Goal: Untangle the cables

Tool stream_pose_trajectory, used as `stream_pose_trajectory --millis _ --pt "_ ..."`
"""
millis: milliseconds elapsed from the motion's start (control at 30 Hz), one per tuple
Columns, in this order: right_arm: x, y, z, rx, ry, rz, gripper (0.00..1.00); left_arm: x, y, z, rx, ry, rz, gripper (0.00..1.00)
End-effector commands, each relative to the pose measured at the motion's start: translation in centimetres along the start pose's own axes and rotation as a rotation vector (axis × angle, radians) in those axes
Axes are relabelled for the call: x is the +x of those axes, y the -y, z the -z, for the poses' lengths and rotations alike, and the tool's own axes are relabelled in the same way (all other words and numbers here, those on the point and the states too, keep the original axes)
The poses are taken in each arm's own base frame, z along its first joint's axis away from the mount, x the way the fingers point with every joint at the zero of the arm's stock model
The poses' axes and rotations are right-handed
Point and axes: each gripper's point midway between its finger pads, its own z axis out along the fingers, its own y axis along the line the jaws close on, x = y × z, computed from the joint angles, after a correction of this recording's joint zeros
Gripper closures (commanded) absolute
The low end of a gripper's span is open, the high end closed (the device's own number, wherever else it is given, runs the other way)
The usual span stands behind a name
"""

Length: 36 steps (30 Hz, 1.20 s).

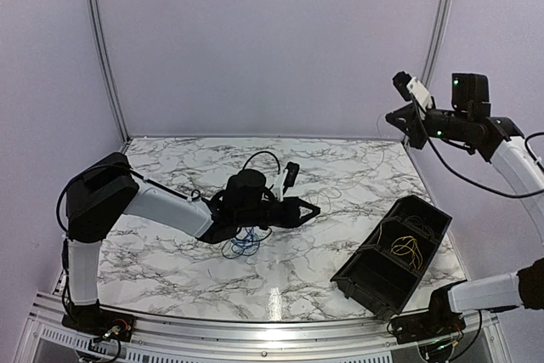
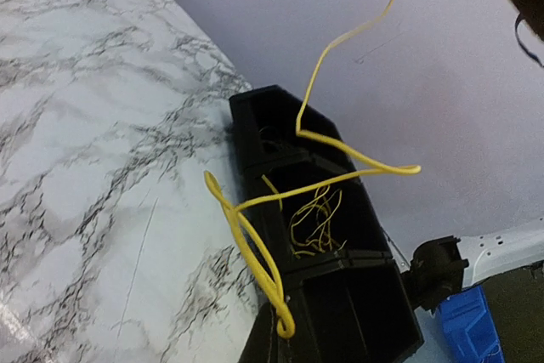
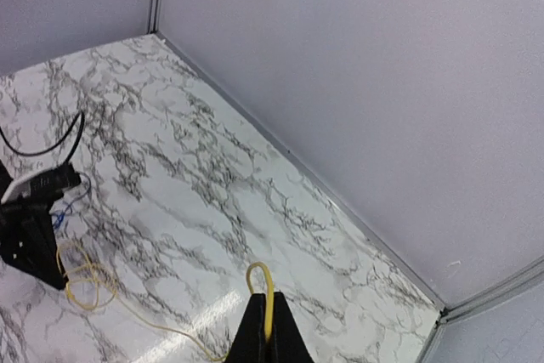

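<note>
Jaws, right: my right gripper (image 3: 267, 316) is pinched shut on the yellow cable (image 2: 253, 252), way up in the air past the far end of the bin (image 1: 361, 252)
Jaws, left: my left gripper (image 1: 308, 210) is clamped shut too, low over the table off the bin's left side. A loop of that same yellow cable comes out right at its tips
Yellow cable: leaves my left grip, kinks in mid-air off the bin's far left side, then climbs to my right grip. None of that stretch touches the bin as far as I can see
More yellow cables (image 2: 314, 218): loose tangle lying in the bin's middle compartment
Blue cables (image 1: 245, 244): small bundle on the table, well left of the bin, pretty much under my left wrist
Bin: black, three compartments in a row, sitting skewed
Table (image 1: 170, 167): white marble look, with the bin near its front right corner
</note>
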Motion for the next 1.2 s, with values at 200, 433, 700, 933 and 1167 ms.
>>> stream_pose_trajectory --millis 200,433,700,933,1167 --pt "14.5 -6.0 6.8 -0.078 -0.539 0.212 1.00 -2.3 4.0 -7.2 0.095 0.022 -0.018 1.00" --pt "23.1 -11.1 8.8 -0.240 -0.740 0.201 1.00 1.3 5.3 -11.5 0.130 -0.055 -0.022 1.00" --pt "22.1 -10.4 8.3 -0.225 -0.724 0.187 0.45 4.1 6.9 -13.5 0.171 -0.127 -0.050 1.00" --pt "18.5 -9.8 5.6 -0.252 -0.574 0.117 0.36 4.7 8.3 -13.4 0.215 -0.151 -0.103 1.00" --pt "19.9 -9.2 3.8 -0.258 -0.587 0.122 0.37 5.5 9.8 -12.6 0.248 -0.171 -0.173 1.00"
